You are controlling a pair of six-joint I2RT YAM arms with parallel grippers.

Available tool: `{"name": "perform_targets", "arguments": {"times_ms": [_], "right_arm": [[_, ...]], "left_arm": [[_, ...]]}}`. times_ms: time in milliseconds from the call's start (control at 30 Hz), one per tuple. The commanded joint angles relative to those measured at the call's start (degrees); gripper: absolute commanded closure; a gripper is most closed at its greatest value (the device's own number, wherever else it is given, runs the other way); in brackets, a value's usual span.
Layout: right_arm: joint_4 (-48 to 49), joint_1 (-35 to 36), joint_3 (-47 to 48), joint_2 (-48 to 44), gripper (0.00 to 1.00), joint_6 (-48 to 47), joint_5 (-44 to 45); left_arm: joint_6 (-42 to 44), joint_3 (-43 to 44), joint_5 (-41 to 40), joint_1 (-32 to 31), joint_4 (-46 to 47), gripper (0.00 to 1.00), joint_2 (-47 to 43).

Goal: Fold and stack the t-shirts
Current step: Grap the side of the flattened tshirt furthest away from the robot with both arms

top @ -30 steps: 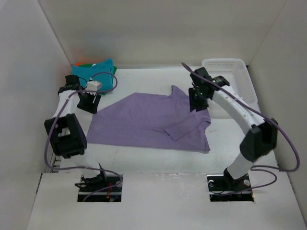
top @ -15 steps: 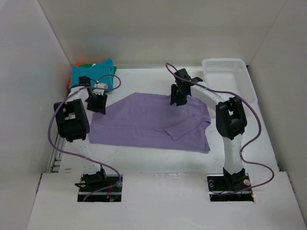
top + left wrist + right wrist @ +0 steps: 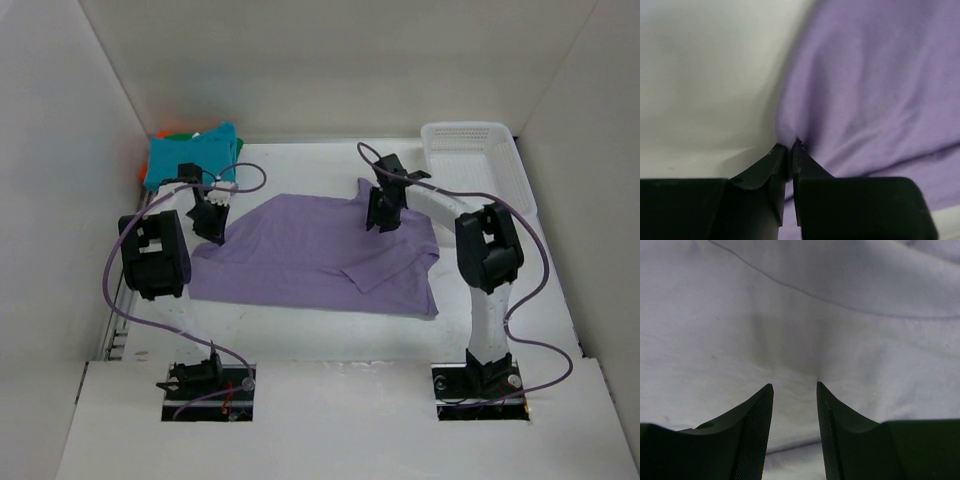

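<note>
Lavender t-shirt (image 3: 310, 255) lies spread across the middle of the table (image 3: 330, 325); the left gripper (image 3: 790, 146) has its jaws pinched tight on a small fold at the shirt's left edge; the right gripper (image 3: 795, 386) hovers just above the cloth's far part, jaws partly apart; teal t-shirt (image 3: 190, 155) sits folded in the far-left corner.

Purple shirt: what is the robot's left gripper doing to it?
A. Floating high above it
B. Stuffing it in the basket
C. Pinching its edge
C: the left wrist view shows the left gripper shut on a puckered bit of the purple shirt, right at its edge.
</note>
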Motion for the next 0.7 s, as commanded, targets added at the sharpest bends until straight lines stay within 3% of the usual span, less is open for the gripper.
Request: {"name": "perform_targets", "arguments": {"times_ms": [0, 200, 367, 533, 667], "right_arm": [[3.2, 0.1, -2.4, -6.4, 0.56, 1.0, 0.6], [6.6, 0.3, -9.4, -10.3, 0.56, 2.2, 0.0], [8.9, 0.5, -13.1, -11.3, 0.56, 2.5, -0.6], [9.9, 0.5, -15.2, -11.9, 0.55, 2.5, -2.1], [10.1, -0.7, -16.8, -12.7, 0.55, 2.4, -2.8]], "left_arm": [[3.8, -5.1, 1.4, -3.6, -4.5, 1.0, -11.0], [13.0, -16.4, -7.1, -16.9, -5.0, 1.0, -29.9], [16.5, -24.9, -13.6, -29.9, -9.2, 0.93, -36.2], [16.7, -29.9, -6.4, -39.1, -17.9, 0.75, -37.7], [18.1, -27.2, 0.0, -39.2, -24.8, 0.56, -38.3]]}}
